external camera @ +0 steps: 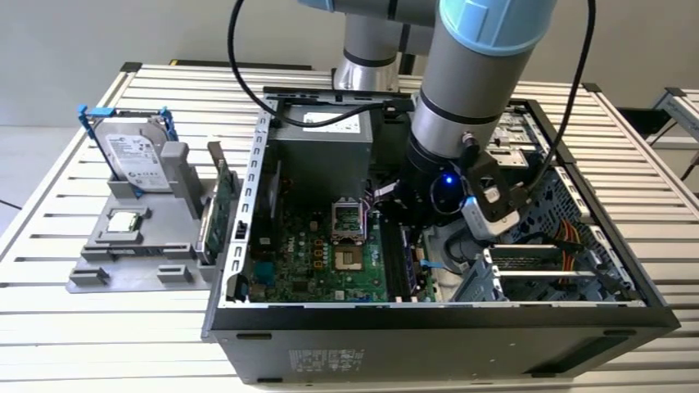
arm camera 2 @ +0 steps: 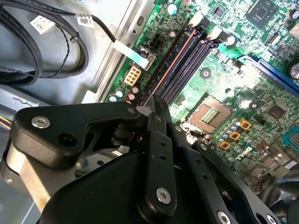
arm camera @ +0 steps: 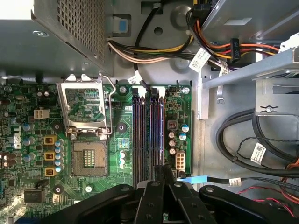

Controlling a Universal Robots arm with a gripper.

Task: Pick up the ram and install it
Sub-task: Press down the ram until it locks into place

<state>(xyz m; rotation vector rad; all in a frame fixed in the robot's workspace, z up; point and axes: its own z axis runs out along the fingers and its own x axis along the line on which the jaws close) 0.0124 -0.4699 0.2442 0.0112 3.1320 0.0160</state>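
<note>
— Black fingers (arm camera: 150, 179) first: spread or pinched?
— Pressed together, tips down on the memory slots (arm camera: 148, 135).
— And the ram (external camera: 412, 254)?
— Just right of centre in the exterior view, apparently edge-on in a slot under those tips, on the green motherboard (external camera: 317, 262). Whether the gripper (arm camera: 159, 170) pinches it, I can't tell.

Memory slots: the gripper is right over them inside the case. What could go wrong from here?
1. The four memory slots lie close together, so a small sideways offset of the gripper could meet a neighbouring slot or the ridge between.
2. The capacitors and the white connector stand right beside the slots and could be knocked.
3. The blue-tabbed cable ends beside the gripper and might snag.
</note>
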